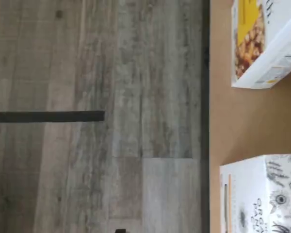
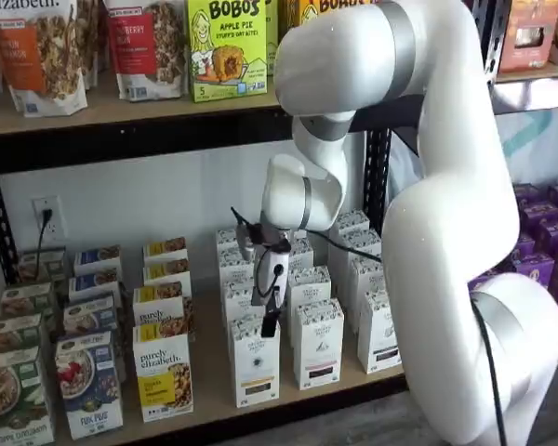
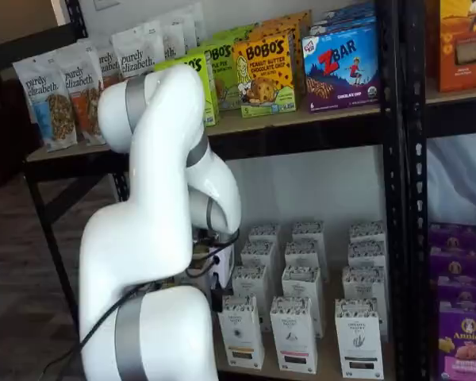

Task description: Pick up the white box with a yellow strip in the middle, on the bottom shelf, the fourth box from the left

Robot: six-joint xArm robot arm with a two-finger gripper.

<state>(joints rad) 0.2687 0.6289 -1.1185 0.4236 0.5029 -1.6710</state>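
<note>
The white arm (image 2: 428, 214) was seen reaching down in front of the bottom shelf (image 2: 214, 395), with the gripper (image 2: 271, 321) hanging over the front rows of cartons. In a shelf view only a dark, narrow finger (image 2: 270, 325) was shown side-on, so no gap could be made out there; the jaws were taken to be standing at their widest, and nothing was seen held between them.

The white box (image 2: 255, 360) — tall, narrow, with a patterned top and a thin yellow strip across its front — was standing upright at the front edge of the board, just below and in front of the gripper, not touched by it. To one side of it a white and yellow box (image 2: 163, 373) was placed, and to the other a similar white carton (image 2: 317, 343).

In the wrist view the grey plank floor (image 1: 97, 116) was shown beside the shelf's tan board (image 1: 247, 121), on which a patterned white carton (image 1: 266, 194) and a box with a yellow panel (image 1: 264, 41) were lying in view — well apart from each other.
</note>
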